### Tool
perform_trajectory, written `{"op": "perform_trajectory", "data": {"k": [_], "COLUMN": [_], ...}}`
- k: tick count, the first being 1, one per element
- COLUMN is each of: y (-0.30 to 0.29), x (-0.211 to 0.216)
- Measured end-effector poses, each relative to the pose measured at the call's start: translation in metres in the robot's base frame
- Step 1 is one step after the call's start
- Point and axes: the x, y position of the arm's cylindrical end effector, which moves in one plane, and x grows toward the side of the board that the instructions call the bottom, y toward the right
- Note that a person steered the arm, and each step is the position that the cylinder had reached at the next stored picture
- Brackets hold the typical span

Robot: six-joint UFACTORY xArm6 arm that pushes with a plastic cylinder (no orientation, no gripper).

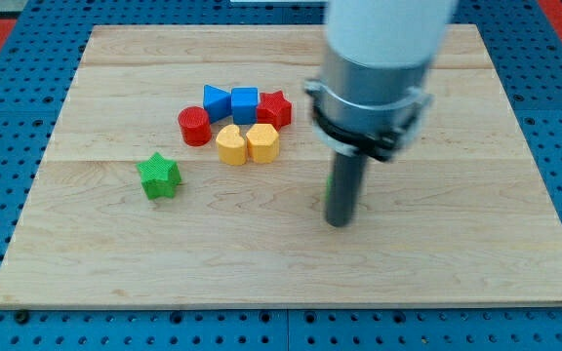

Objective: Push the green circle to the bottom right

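Note:
My tip [340, 222] rests on the wooden board [457, 263], right of centre. A thin green sliver [328, 184] shows at the rod's left edge, just above the tip. It looks like the green circle, almost wholly hidden behind the rod, so its shape cannot be made out. The tip is touching it or right beside it, on its lower side.
A cluster lies to the upper left of the tip: red circle [194, 126], blue triangle [216, 101], blue cube [245, 103], red star [274, 108], yellow heart [229, 144], yellow hexagon [262, 142]. A green star [158, 175] sits alone further left.

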Motion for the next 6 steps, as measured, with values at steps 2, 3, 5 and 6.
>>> {"op": "perform_trajectory", "data": {"k": [2, 3, 5, 6], "y": [0.041, 0.053, 0.158, 0.150], "x": [-0.037, -0.057, 0.024, -0.015]}}
